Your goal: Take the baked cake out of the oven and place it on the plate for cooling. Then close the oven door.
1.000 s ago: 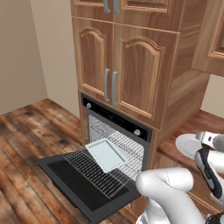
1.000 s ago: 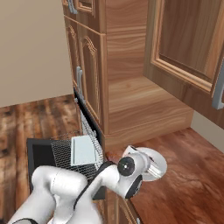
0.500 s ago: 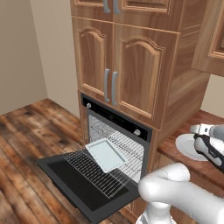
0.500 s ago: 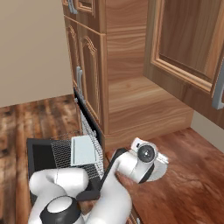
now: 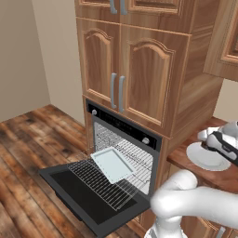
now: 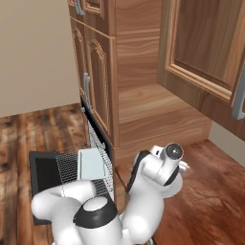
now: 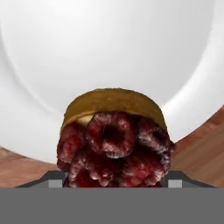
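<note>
Fingers grip the baked cake, which sits between the two dark tips at the bottom of the hand view and hangs over the near part of the plate, not yet set down. Largest in the scene is the tall wooden cabinet housing the oven, its oven door dropped flat open with a wire rack pulled out over it and a pale tray resting on that rack. Beside the oven, the plate lies on the wooden counter, under the hand. The cake hangs close to the plate's near rim, so a release here could tip it onto the wood. I judge the extended rack would also block the door from closing later
</note>
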